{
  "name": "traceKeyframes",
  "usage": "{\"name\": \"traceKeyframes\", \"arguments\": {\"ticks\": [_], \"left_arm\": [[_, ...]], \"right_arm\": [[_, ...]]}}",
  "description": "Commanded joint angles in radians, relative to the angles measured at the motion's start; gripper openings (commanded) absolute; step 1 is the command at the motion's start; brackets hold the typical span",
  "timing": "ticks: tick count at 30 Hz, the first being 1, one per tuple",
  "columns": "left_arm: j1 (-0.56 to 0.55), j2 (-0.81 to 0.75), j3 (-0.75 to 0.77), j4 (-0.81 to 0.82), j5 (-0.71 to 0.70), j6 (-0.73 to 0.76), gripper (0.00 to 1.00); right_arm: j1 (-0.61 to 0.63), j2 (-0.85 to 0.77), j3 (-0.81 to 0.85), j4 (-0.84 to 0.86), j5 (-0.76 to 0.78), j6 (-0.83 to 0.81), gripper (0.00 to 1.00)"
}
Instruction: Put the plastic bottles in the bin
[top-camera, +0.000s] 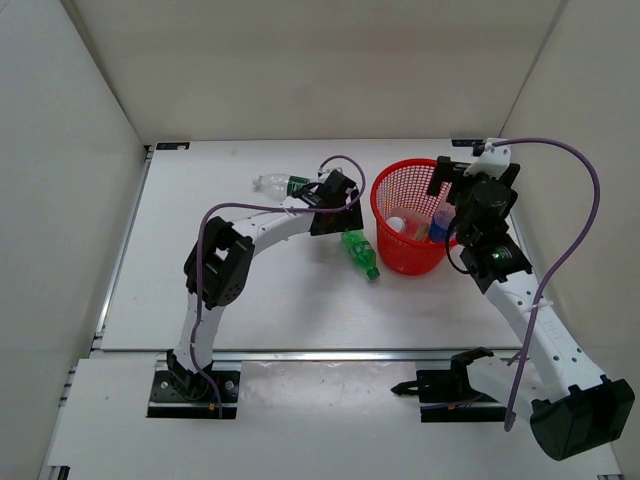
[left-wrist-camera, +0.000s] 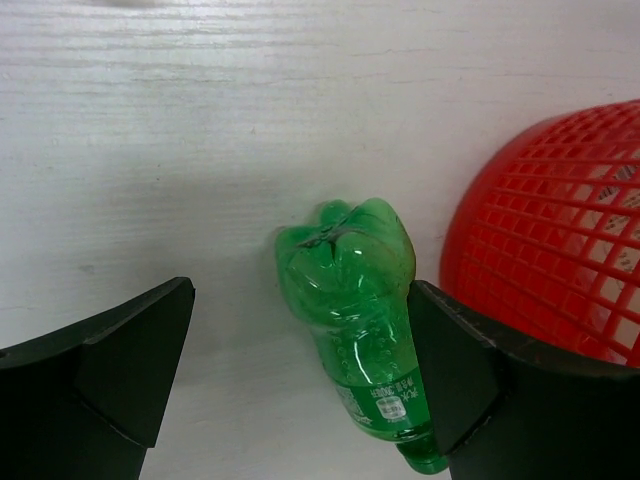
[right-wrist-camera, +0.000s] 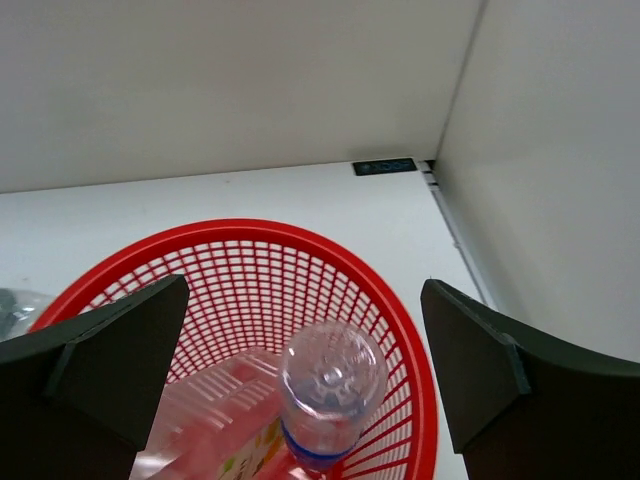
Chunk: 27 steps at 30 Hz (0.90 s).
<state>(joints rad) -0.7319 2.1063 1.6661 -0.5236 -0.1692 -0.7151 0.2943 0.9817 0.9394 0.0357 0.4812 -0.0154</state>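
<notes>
Bin (top-camera: 410, 262): right gripper (right-wrist-camera: 305, 370) hovers above it, jaws apart; left gripper (left-wrist-camera: 300, 290) low beside it, jaws apart, straddling green bottle (left-wrist-camera: 350, 290).

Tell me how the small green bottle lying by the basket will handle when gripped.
The green bottle looks empty and thin-walled, so probably light and apt to dent under a squeeze. Lying on its side, it may roll if nudged. Glossy plastic could slip.
</notes>
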Motion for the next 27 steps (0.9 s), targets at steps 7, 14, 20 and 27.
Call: {"name": "traceKeyframes", "arguments": {"ticks": [7,14,20,27], "left_arm": [[-0.058,0.072,0.08,-0.01,0.016,-0.038,0.99],[-0.063,0.086,0.057,-0.026,0.002,-0.055,0.83],[-0.015,-0.023,-0.012,-0.015,-0.044,-0.057,0.43],[0.086,-0.334,-0.037,0.049,-0.093,0.054,0.32]], "right_arm": [[-0.066,-0.09,0.003,0.012,-0.142,0.094,0.99],[-0.102,-0.179,-0.02,-0.034,-0.101,0.098,0.99],[-0.089,-0.25,-0.045,-0.033,-0.03,0.065,0.99],[-0.075,-0.354,-0.1,-0.181,0.149,0.069,0.99]]}}
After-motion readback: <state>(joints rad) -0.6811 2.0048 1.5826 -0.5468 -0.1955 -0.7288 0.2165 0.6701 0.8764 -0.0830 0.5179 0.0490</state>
